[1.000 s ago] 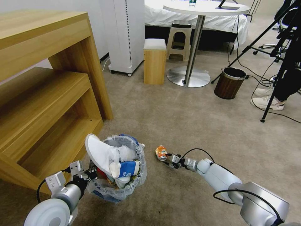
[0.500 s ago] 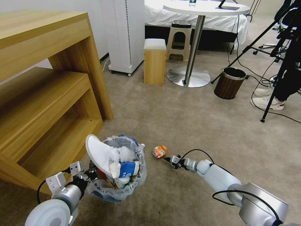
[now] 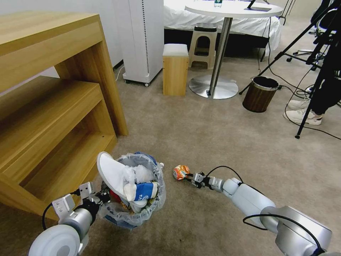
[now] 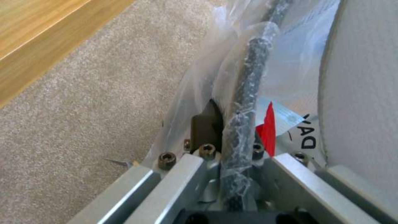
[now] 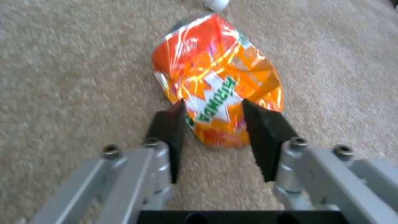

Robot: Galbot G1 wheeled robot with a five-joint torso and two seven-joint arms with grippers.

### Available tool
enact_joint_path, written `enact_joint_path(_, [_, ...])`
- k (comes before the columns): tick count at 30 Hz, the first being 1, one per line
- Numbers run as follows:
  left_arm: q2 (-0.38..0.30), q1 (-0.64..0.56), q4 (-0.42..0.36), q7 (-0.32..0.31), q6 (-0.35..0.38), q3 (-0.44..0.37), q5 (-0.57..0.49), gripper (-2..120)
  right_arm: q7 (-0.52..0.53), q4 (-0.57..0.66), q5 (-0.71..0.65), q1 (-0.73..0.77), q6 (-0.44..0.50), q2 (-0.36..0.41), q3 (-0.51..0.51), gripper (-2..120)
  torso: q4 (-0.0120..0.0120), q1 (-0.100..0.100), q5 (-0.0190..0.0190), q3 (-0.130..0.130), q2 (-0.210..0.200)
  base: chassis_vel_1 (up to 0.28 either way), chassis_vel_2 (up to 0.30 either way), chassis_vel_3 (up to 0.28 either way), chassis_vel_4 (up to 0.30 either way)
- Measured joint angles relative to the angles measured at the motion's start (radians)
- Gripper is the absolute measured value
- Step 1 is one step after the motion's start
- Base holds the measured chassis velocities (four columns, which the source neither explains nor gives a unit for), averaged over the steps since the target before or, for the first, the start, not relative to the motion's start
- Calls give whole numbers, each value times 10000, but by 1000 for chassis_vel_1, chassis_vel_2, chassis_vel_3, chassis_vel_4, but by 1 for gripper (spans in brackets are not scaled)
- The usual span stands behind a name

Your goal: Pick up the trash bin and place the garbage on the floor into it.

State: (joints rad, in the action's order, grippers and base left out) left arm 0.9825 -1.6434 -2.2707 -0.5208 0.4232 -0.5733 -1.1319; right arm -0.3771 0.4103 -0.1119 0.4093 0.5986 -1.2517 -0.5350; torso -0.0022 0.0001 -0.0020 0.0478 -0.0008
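Now the crushed orange metal can (image 5: 215,90) is lying on the beige short-pile carpet floor (image 3: 220,142), just right of the small round trash bin w/ crinkled translucent plastic liner (image 3: 133,190). Right gripper (image 5: 213,115) is sitting low, jaws open, straddling the can's near end w/o closing. Left gripper (image 4: 232,137) is clamping the bin's bag-wrapped rim; bin is packed w/ a white slipper (image 3: 112,174) & cups, beside the wooden shelf unit (image 3: 53,106).

The right claw (image 3: 187,176) reaches low over the floor (image 3: 220,142), its tip at the crushed orange can (image 3: 180,172). Just beyond the left claw (image 3: 103,196) sits the stuffed bin (image 3: 133,217), a white slipper (image 3: 111,172) sticking out.
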Motion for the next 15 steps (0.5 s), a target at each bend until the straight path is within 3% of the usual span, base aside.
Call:
enact_joint_path(10, [-3,-9,-22,64,-36,33,-4,0,473,-408,379,-90,-133,-297,221,81,1,0,1,0,0,0,0,0,0])
enact_joint_path(15, [-3,-34,-7,101,-65,23,5,0,540,-524,467,-177,-143,-356,323,91,0,0,0,0,0,0,0,0,0])
